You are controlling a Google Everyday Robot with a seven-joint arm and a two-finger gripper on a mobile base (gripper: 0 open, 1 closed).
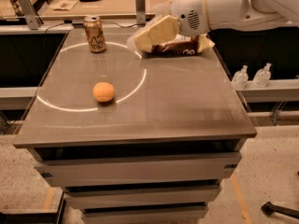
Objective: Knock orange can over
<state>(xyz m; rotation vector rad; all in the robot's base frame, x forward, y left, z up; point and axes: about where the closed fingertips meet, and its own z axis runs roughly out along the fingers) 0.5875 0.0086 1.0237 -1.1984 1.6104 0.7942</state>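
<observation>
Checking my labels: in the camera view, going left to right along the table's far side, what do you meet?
Orange can → gripper, at the snack bag's left end → two small bottles, far right.

- A grey counter [187, 106] fills the middle, with a pale ring [60, 107] marked on its left half.
- Stacked grey drawers [135, 169] sit beneath it, toward 6 o'clock.
- The speckled floor [273, 171] shows at 4 and 8 o'clock, crossed by an orange tape line [240, 197].
- A wooden table [117, 1] lies behind at 12 o'clock, with an upright metal post [140, 6] at its front.
- Two small clear bottles [240, 76] stand on a ledge [275, 91] at 3 o'clock.
- The robot's jaws sit over the counter's far edge, toward 12 o'clock.
</observation>
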